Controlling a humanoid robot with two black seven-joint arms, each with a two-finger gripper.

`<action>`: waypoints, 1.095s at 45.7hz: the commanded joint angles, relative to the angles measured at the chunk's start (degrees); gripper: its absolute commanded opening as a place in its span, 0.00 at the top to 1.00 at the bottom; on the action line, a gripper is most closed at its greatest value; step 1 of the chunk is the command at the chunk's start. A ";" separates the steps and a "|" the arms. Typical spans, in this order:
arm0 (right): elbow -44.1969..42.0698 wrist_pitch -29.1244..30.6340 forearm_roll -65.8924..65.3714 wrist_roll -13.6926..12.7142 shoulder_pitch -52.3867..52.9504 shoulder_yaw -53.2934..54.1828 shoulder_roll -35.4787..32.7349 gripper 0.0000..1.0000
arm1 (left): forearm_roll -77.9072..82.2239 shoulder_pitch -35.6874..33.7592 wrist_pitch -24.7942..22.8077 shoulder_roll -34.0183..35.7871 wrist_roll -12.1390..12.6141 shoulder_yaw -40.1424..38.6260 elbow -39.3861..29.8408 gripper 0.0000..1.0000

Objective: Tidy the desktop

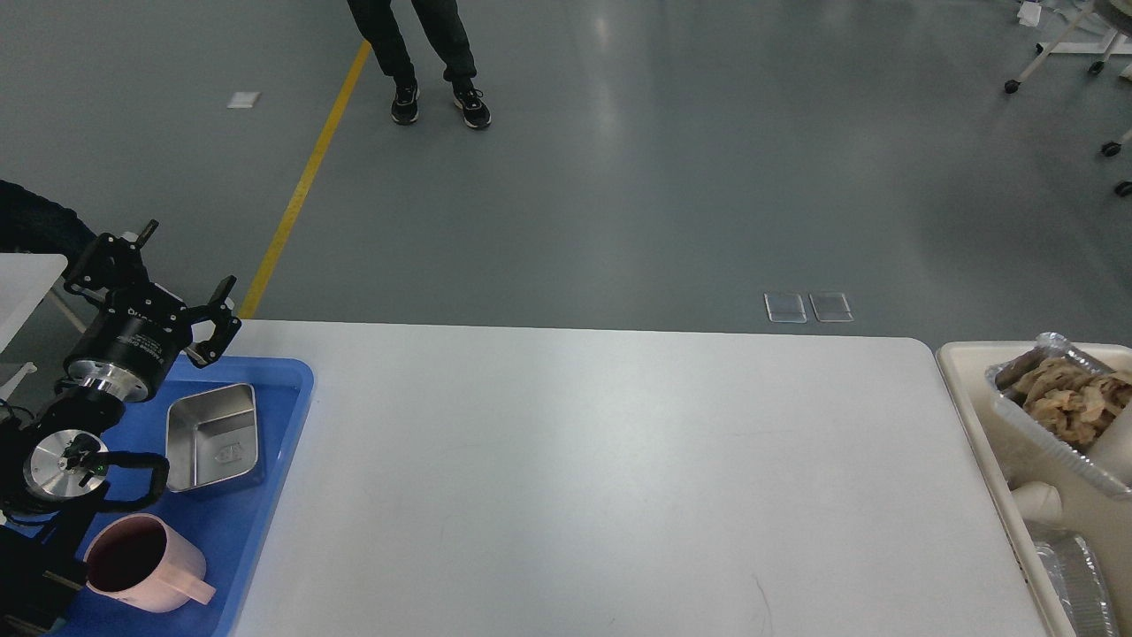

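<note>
Since desktop point(601, 460) lies bare, tidying judged nearly complete; steel container point(214, 435), pink cup point(146, 563) sit in blue tray point(296, 398); left gripper point(168, 274) spread wide, holding nothing.

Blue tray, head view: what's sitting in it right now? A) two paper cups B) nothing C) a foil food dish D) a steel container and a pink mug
D: the blue tray holds a square steel container and, nearer the camera, a pink mug; the foil dish of food lies in the cream bin on the far right.

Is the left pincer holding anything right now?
No. The left pincer is open and empty, above the blue tray's far corner.
</note>
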 commanded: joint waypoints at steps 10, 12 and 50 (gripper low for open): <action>-1.81 -0.98 2.84 -0.08 1.11 0.69 2.70 0.00 | 0.00 -0.09 0.32 0.17 -0.31 0.30 0.00 0.03; -1.73 -2.30 2.84 0.01 1.80 0.77 3.05 0.00 | 0.00 -0.09 0.59 0.17 -0.40 0.21 0.00 0.03; 2.92 -1.88 18.90 -0.61 19.13 17.19 16.24 0.00 | 0.00 3.52 1.90 0.78 -2.34 -3.30 0.00 0.03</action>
